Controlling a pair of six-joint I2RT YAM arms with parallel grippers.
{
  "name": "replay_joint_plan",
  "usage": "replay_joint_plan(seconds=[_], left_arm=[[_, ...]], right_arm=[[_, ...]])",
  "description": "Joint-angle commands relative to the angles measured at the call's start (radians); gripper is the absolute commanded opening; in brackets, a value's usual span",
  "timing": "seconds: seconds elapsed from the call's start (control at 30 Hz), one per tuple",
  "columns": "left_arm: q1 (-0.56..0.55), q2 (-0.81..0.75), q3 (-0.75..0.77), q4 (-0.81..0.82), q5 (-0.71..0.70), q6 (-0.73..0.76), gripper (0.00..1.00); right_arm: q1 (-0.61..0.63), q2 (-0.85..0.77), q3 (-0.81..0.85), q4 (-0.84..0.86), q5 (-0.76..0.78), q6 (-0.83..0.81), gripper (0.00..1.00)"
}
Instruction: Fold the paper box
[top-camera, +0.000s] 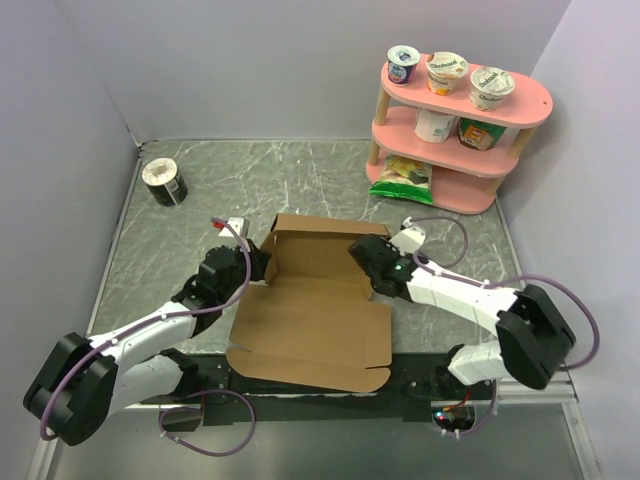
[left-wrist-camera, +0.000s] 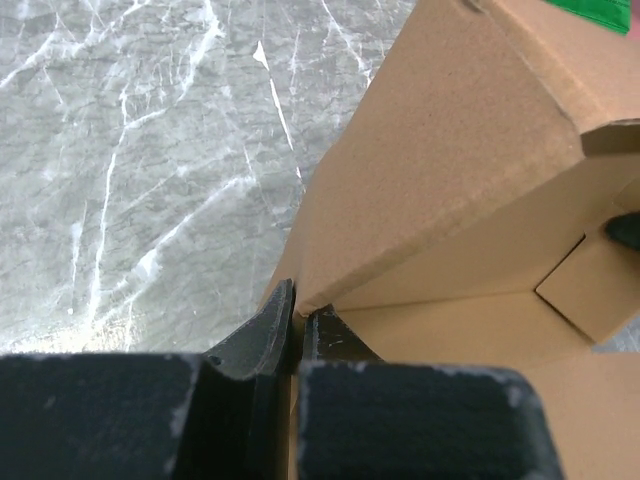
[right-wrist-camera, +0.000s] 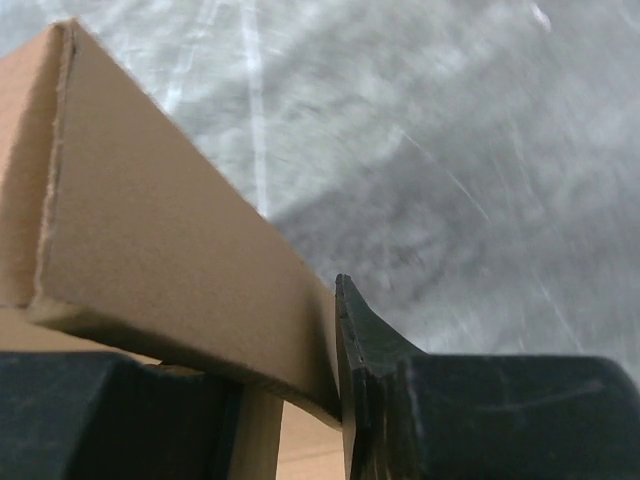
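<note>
Cardboard lies between the two claws: the paper box (top-camera: 310, 320) is half formed on the grey marbled table (top-camera: 300, 180). Its back wall and two side walls stand up, and its wide front flap lies flat toward the arm bases.

The left claw (top-camera: 262, 262) is closed on the left side wall of the box. In the left wrist view its two dark fingers (left-wrist-camera: 270, 330) are pressed together with the thin edge of the cardboard pinched between them. From the fingertips the wall rises away toward the far corner.

The right claw (top-camera: 362, 255) is at the opposite side wall of the box. In the right wrist view this wall passes between its fingers. One finger (right-wrist-camera: 375, 360) touches the face of the cardboard and the other sits under the wall, so the claw grips the wall, with its jaws wider apart than those of the left claw.

Beyond the right claw, well apart from it, a pink shelf (top-camera: 455, 140) holds cups (top-camera: 447, 72). Far beyond the left claw a dark can (top-camera: 163, 182) is on the table.
</note>
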Motion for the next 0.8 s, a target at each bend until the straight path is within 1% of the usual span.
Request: replay_joint_plan(seconds=[0.0,0.07,0.1,0.23,0.33,0.37,0.43,0.47,0.5,0.53,0.57,0.6,0.63,0.67,0.73,0.77], left_arm=[[0.063,-0.017,-0.008,0.074,-0.275,-0.051,0.01],[0.06,-0.015,-0.017,0.106,-0.235,-0.043,0.01],[0.06,-0.017,-0.026,0.115,-0.188,-0.043,0.01],[0.06,-0.011,-0.037,0.152,-0.071,-0.03,0.01],[0.06,0.015,-0.026,0.166,0.005,-0.031,0.05],[0.06,0.032,-0.011,0.163,0.015,-0.034,0.09],[0.06,0.046,-0.003,0.165,0.045,-0.037,0.14],[0.06,0.049,0.003,0.166,0.052,-0.039,0.21],[0.06,0.048,0.003,0.166,0.056,-0.039,0.26],[0.06,0.045,0.003,0.16,0.064,-0.037,0.33],[0.06,0.034,0.009,0.151,0.067,-0.036,0.47],[0.06,0.026,0.011,0.139,0.067,-0.034,0.54],[0.06,0.002,0.011,0.117,0.078,-0.028,0.61],[0.06,-0.014,0.008,0.108,0.088,-0.026,0.74],[0.062,-0.067,0.0,0.08,0.108,-0.022,0.85],[0.062,-0.087,-0.005,0.07,0.121,-0.017,0.94]], right_arm=[[-0.043,0.086,0.057,-0.588,0.471,0.456,0.0],[-0.027,0.108,0.083,-0.616,0.489,0.458,0.0],[-0.011,0.108,0.087,-0.612,0.494,0.446,0.0],[0.02,0.082,0.07,-0.503,0.515,0.331,0.0],[0.039,0.041,0.013,-0.334,0.518,0.162,0.0],[0.042,0.013,-0.002,-0.22,0.512,0.063,0.0],[0.042,-0.018,-0.066,-0.089,0.479,-0.043,0.0],[0.04,-0.054,-0.094,0.065,0.46,-0.177,0.0],[0.04,-0.071,-0.122,0.162,0.44,-0.256,0.0],[0.04,-0.09,-0.168,0.236,0.382,-0.325,0.0],[0.037,-0.116,-0.183,0.296,0.353,-0.448,0.0],[0.034,-0.124,-0.188,0.369,0.324,-0.493,0.0],[0.029,-0.125,-0.174,0.372,0.289,-0.516,0.0],[0.01,-0.122,-0.159,0.37,0.261,-0.563,0.0],[-0.013,-0.104,-0.109,0.347,0.207,-0.608,0.0],[-0.033,-0.085,-0.092,0.338,0.151,-0.64,0.0]])
